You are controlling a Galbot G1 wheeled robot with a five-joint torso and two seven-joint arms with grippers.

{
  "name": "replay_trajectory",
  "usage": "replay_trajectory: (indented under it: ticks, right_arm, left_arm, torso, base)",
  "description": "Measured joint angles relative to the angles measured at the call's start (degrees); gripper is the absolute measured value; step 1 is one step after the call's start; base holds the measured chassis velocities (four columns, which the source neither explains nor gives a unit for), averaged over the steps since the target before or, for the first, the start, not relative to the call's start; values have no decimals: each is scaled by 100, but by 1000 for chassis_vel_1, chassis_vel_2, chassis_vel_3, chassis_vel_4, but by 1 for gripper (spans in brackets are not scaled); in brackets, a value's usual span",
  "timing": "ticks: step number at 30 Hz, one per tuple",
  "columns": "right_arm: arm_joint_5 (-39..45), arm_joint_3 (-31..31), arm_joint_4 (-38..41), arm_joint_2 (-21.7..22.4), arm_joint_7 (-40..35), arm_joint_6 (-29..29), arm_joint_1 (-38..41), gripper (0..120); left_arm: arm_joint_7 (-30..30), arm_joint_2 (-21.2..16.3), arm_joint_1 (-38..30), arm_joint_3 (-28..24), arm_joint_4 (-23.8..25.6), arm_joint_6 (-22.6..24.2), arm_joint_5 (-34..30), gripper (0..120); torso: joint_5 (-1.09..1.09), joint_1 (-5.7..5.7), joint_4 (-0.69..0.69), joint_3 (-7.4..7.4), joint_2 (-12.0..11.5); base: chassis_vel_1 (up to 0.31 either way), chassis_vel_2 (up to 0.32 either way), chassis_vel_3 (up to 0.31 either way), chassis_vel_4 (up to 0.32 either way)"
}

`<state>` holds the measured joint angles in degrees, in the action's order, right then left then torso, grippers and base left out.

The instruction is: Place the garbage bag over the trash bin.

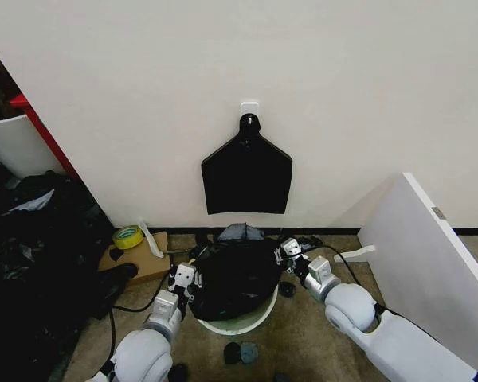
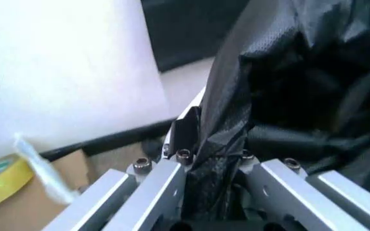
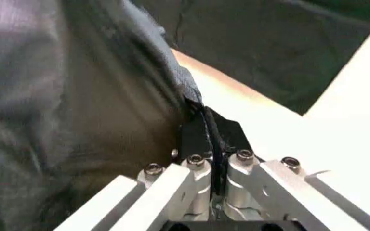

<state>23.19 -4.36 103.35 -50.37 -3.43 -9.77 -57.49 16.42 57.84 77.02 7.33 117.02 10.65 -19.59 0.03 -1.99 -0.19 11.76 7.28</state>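
Shiny black plastic, smooth white plastic, and bare metal

The garbage bag (image 1: 237,278) is thin black plastic, crinkly and a bit shiny. The trash bin (image 1: 240,322) is smooth white plastic. The left gripper (image 2: 201,144) and right gripper (image 3: 205,137) are bare silver metal with little bolts. The tape roll (image 1: 127,236) is shiny yellow and sits on a brown cardboard box (image 1: 143,259).

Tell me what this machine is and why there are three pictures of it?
It is a robot with two arms, each ending in a gripper. The big picture is from a camera on its head, looking down. The other two are from cameras on its wrists. The left gripper and the right gripper each pinch one side of a crinkly black garbage bag, holding it over a round white trash bin on the floor. A flat black bundle of bags hangs on the wall behind, and yellow tape sits on a box.
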Motion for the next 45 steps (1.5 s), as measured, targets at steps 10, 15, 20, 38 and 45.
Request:
replay_trajectory:
  ticks: [10, 15, 20, 38, 45]
  right_arm:
    - [492, 139, -934, -162, 1420, 1794, -22, 0]
    - [696, 133, -1099, -221, 1878, 2258, -1, 0]
    - [861, 107, -1102, -242, 1954, 2451, 1, 10]
    - [2668, 275, 446, 282, -564, 537, -299, 77]
    - [2858, 431, 575, 214, -967, 285, -313, 98]
  left_arm:
    - [-328, 78, -289, 98, 39, -206, -1104, 1]
    - [-325, 157, -394, 112, -15, -206, -1329, 1]
    - [-325, 214, -457, 108, -105, -205, -1378, 1]
    - [-208, 349, -696, 110, -442, -138, -1363, 1]
    - [-175, 389, -734, 159, -516, -117, -1488, 1]
  torso:
    - [0, 0, 1, 0, 0]
    - [3, 0, 1, 0, 0]
    - [0, 0, 1, 0, 0]
    - [0, 0, 0, 0, 0]
    - [1, 0, 0, 0, 0]
  base:
    - [0, 0, 0, 0]
    - [0, 0, 0, 0]
    - [0, 0, 0, 0]
    - [0, 0, 0, 0]
    - [0, 0, 0, 0]
